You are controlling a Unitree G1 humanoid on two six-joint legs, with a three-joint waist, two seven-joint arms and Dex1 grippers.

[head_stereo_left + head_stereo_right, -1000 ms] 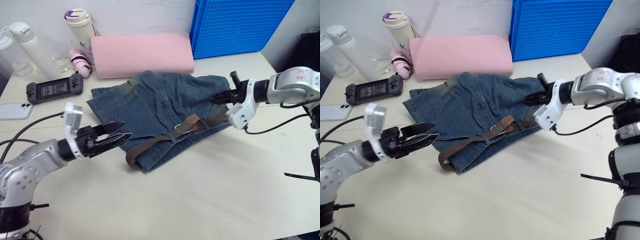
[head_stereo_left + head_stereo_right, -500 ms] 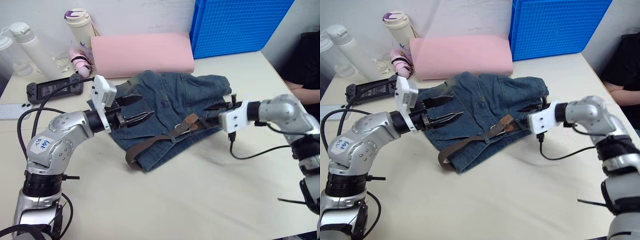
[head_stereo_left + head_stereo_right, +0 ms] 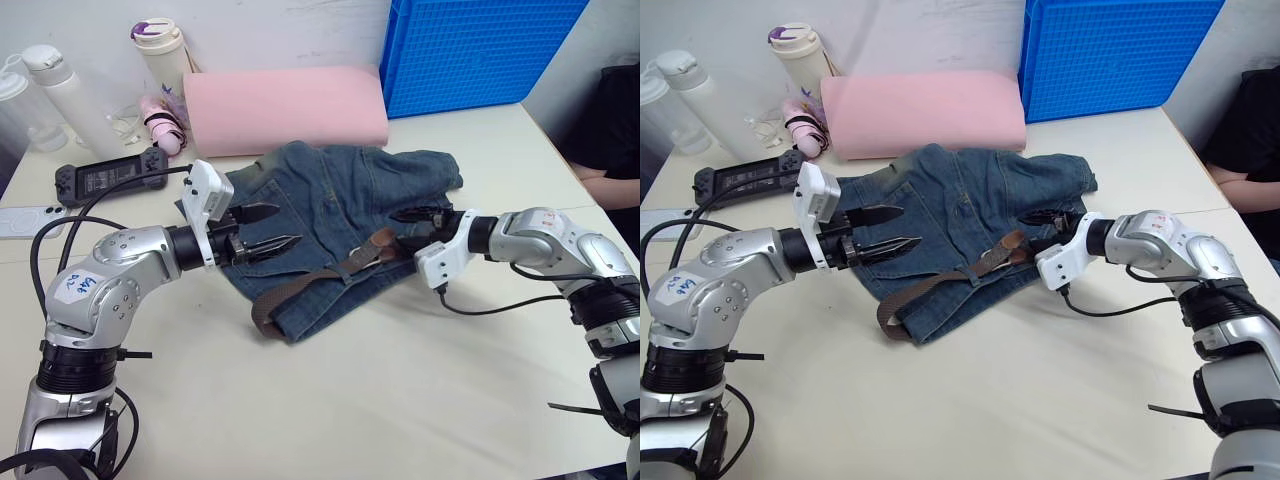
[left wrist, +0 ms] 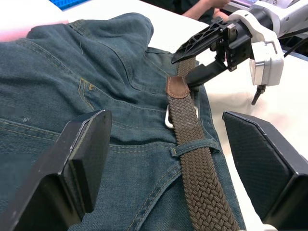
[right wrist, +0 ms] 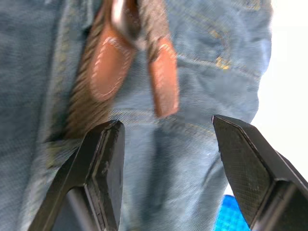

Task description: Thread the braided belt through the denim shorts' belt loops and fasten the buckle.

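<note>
The denim shorts [image 3: 325, 195] lie crumpled in the middle of the table. The braided belt [image 3: 300, 290] runs along their near waistband, passing under a belt loop [image 4: 192, 146]. Its silver buckle [image 4: 167, 117] sits beside brown leather ends [image 5: 108, 62]. My left gripper [image 3: 283, 226] hovers open over the left part of the shorts, with nothing between its fingers. My right gripper [image 3: 405, 228] is open at the buckle end of the belt. One of its fingers lies close on the strap by the leather tab [image 4: 177, 88], and it grips nothing.
A pink foam roll [image 3: 285, 105] lies behind the shorts and a blue crate [image 3: 470, 50] stands at the back right. Bottles [image 3: 160, 55], a game controller [image 3: 108, 175] and a phone [image 3: 20, 220] sit at the back left. A person's arm [image 3: 605, 185] shows at the right edge.
My right gripper has opened and moved left and down to the belt's buckle end. My left gripper has moved a little farther in over the shorts.
</note>
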